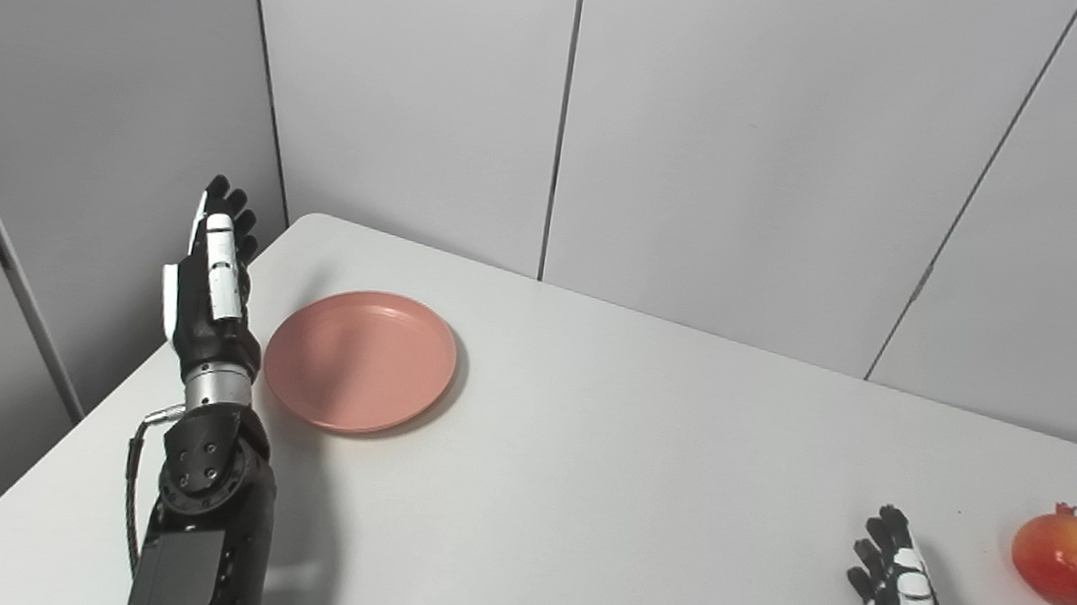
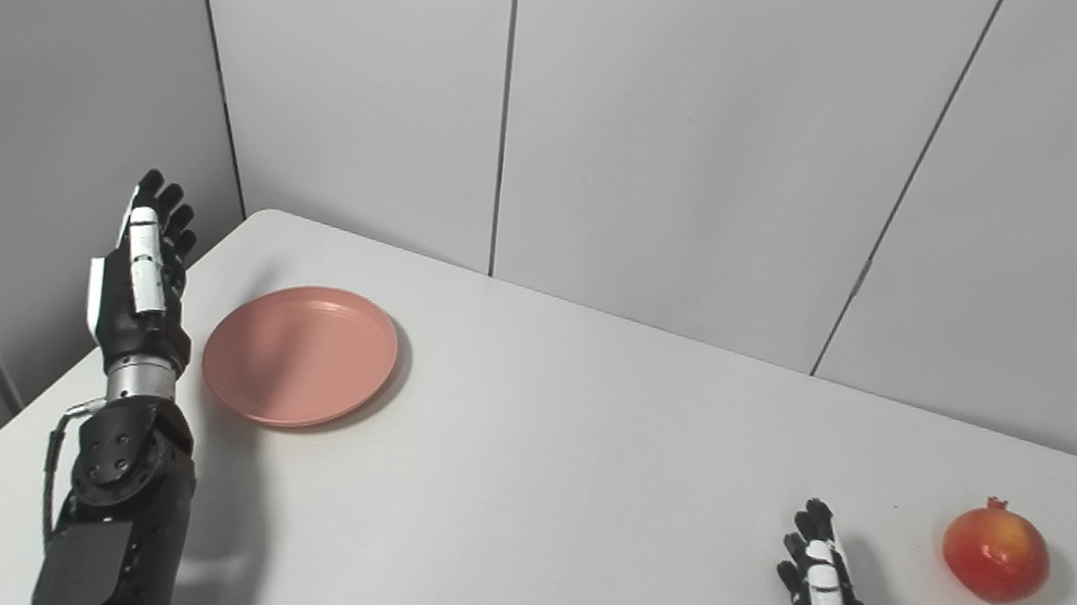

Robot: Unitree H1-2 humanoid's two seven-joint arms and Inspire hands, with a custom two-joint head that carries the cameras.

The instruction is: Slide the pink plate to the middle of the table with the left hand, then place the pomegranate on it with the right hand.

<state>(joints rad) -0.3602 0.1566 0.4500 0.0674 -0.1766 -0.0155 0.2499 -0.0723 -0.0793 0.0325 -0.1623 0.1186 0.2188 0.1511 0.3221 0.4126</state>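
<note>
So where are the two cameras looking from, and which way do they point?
Left eye view: on the head, looking down and forward at the table; both arms rise from the bottom edge.
Right eye view: beside it, a little to the right, facing the same way; same arms.
Both show the left robot hand beside the pink plate, and the right robot hand near the pomegranate.
</note>
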